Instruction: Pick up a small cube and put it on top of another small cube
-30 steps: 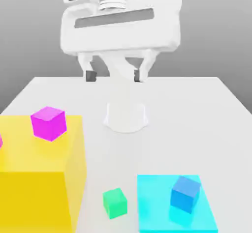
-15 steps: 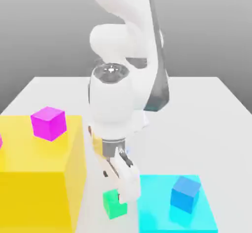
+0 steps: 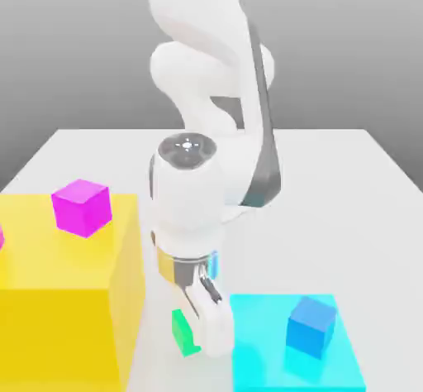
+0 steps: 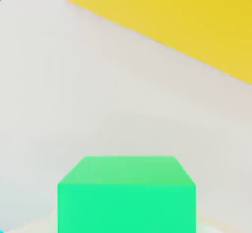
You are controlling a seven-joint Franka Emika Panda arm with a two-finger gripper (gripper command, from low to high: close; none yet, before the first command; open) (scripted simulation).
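A large yellow block point(image 3: 62, 299) with a magenta cube point(image 3: 81, 207) on top flanked one side; a cyan slab point(image 3: 264, 357) (carrying a blue cube point(image 3: 311, 326)) flanked the other. Between them, near the bench's point(image 3: 347, 184) front edge, the claw point(image 3: 202, 337) was clamped on the plain green cube point(image 3: 182, 331).

Two cameras: one off the arm, one on the hand

The exterior view looks slightly downward across the counter point(image 3: 363, 184), facing the arm from the front. The hand view sits very close above the counter; both views share the green cube point(image 3: 182, 329) point(image 4: 126, 195) and the yellow block point(image 3: 58, 299) point(image 4: 172, 15).
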